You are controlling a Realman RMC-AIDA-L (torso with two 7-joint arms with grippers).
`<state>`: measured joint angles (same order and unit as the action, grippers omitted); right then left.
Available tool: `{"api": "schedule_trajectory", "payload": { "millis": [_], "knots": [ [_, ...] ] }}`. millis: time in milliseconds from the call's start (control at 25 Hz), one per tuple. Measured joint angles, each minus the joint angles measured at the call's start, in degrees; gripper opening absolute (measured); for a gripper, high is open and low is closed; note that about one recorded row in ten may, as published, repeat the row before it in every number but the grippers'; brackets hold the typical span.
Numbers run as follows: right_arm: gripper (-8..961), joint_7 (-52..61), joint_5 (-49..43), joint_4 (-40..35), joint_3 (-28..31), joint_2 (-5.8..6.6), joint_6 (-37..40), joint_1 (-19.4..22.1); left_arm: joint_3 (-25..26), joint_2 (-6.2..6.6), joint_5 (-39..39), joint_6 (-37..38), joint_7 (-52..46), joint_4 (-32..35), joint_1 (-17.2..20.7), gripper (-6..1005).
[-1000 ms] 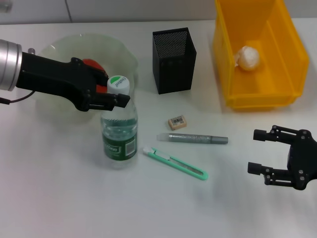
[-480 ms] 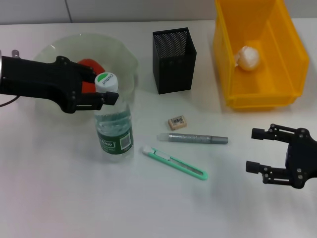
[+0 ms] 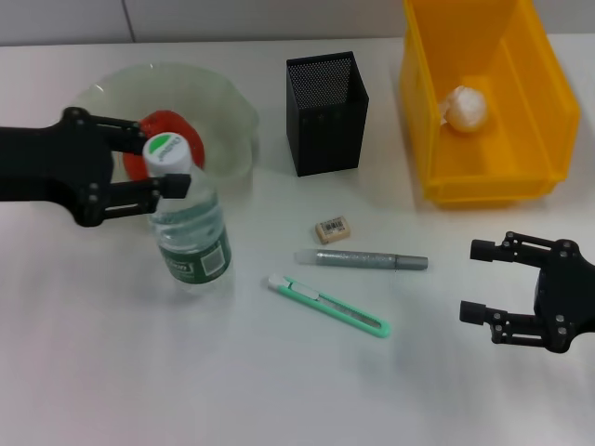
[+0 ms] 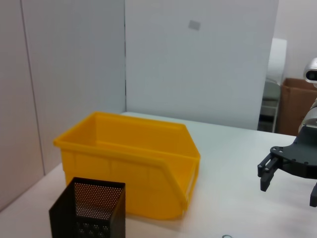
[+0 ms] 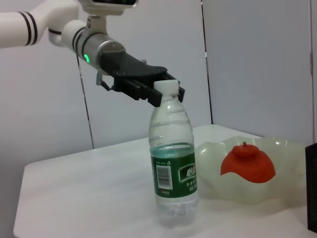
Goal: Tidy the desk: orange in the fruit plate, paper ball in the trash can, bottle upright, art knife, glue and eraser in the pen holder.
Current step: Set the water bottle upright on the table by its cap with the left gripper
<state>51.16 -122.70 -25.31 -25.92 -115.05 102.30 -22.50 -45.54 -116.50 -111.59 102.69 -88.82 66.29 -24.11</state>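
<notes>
The clear bottle (image 3: pixel 191 237) with a green label is held upright just above the table in front of the fruit plate (image 3: pixel 223 102). My left gripper (image 3: pixel 165 163) reaches in from the left and is shut on its neck, just under the white cap; the right wrist view shows the same gripper (image 5: pixel 161 94) and bottle (image 5: pixel 173 168). The orange (image 3: pixel 163 124) lies in the plate. An eraser (image 3: pixel 332 229), a silver glue stick (image 3: pixel 363 259) and a green art knife (image 3: pixel 330 307) lie mid-table. The black mesh pen holder (image 3: pixel 325 111) stands behind them. My right gripper (image 3: pixel 471 281) hovers open at the right.
The yellow trash can (image 3: pixel 539 102) at the back right holds the paper ball (image 3: pixel 465 107). The left wrist view shows the trash can (image 4: pixel 129 168), the pen holder (image 4: pixel 89 208) and the right gripper (image 4: pixel 292 166) farther off. Walls stand beyond the table.
My left gripper has drawn back to the left, and the upright bottle has moved left with it, farther from the art knife. The right gripper has barely moved.
</notes>
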Motion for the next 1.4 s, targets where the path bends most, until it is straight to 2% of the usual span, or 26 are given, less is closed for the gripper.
{"api": "schedule_trajectory", "payload": {
  "millis": [360,520,840,1120,1400],
  "knots": [
    [764,0.00,0.01,0.00,0.00,0.06,0.32,0.00,6.38,-0.46,1.27,3.55,4.87,-0.64,3.10,458],
    [764,-0.01,0.01,0.00,0.00,0.08,0.34,0.01,7.67,-0.52,1.29,3.59,5.31,-0.70,3.66,461],
    [763,-0.32,0.01,0.00,0.00,0.03,0.36,0.26,12.54,-0.21,1.29,3.35,6.39,-1.57,5.98,466],
    [763,-0.44,0.01,0.00,0.00,0.01,0.36,0.27,15.17,0.82,1.29,3.11,8.02,-4.35,6.29,470],
    [763,-0.48,0.01,0.00,0.00,0.08,0.35,0.18,18.11,0.87,1.27,2.91,10.72,-6.40,6.53,474]
  ]
}}
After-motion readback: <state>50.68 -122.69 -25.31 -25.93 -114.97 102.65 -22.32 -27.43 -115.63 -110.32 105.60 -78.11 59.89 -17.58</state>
